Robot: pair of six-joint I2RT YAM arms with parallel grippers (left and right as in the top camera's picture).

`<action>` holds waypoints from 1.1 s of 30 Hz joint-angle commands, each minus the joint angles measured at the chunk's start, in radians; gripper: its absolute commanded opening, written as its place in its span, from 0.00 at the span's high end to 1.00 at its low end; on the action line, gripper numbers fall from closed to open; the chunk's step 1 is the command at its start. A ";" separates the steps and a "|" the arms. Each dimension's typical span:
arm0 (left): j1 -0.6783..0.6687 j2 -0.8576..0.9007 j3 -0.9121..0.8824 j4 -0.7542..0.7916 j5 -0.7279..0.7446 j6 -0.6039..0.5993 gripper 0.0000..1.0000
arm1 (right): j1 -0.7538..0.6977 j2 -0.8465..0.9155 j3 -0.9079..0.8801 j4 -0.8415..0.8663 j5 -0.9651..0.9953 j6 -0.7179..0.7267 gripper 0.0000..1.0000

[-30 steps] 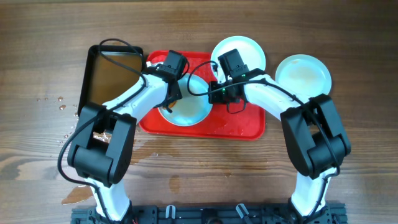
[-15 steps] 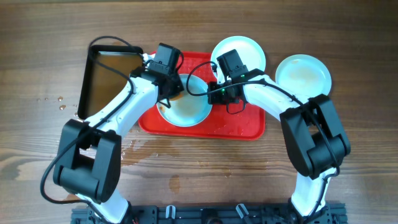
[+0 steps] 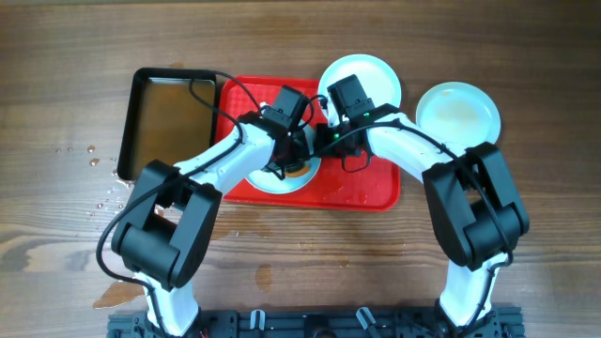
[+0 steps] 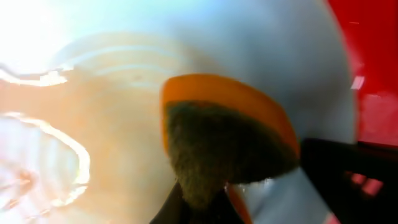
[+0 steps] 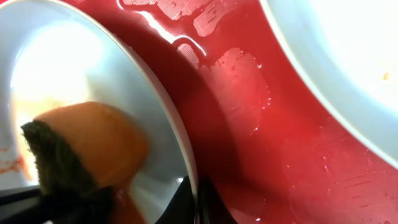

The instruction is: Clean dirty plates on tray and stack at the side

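From above, the red tray (image 3: 362,192) lies in the middle of the wooden table (image 3: 75,56), its long side running left to right, with a black pan (image 3: 169,117) of brownish water just beside its left end. One plate (image 3: 277,184) sits on the left half of the tray, and both arms meet over it. The left gripper (image 3: 293,160) is over the plate's right part, clamped on an orange sponge (image 3: 297,172), and the right gripper (image 3: 326,134) is at the plate's right rim. Being round, the plates have no long axis to speak of. A second plate (image 3: 371,75) overhangs the tray's far edge just behind the right gripper, and a third plate (image 3: 457,111) rests on the table well to the right, off the tray. The left wrist camera looks straight down on the sponge, dark scouring face toward the lens. It is pressed on the plate right of the centre, where a thin orange film is smeared, with red tray showing at the right edge. From the right wrist, the dark fingertips (image 5: 189,196) close narrowly on that plate's rim. The sponge is just inside the rim, and the tray beside it is wet. Whether the plate sits flat or is tipped up — I can't tell.
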 commanded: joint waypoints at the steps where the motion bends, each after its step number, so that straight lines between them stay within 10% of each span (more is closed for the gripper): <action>1: 0.024 0.024 -0.014 -0.087 -0.245 0.001 0.96 | -0.005 0.021 0.005 -0.005 0.026 -0.003 0.96; 25: 0.101 -0.199 -0.012 -0.192 -0.559 0.072 0.96 | -0.005 0.021 0.005 -0.003 0.027 -0.003 0.95; 33: 0.103 -0.208 -0.014 -0.126 -0.136 0.057 0.96 | -0.005 0.021 0.005 -0.002 0.030 -0.001 0.95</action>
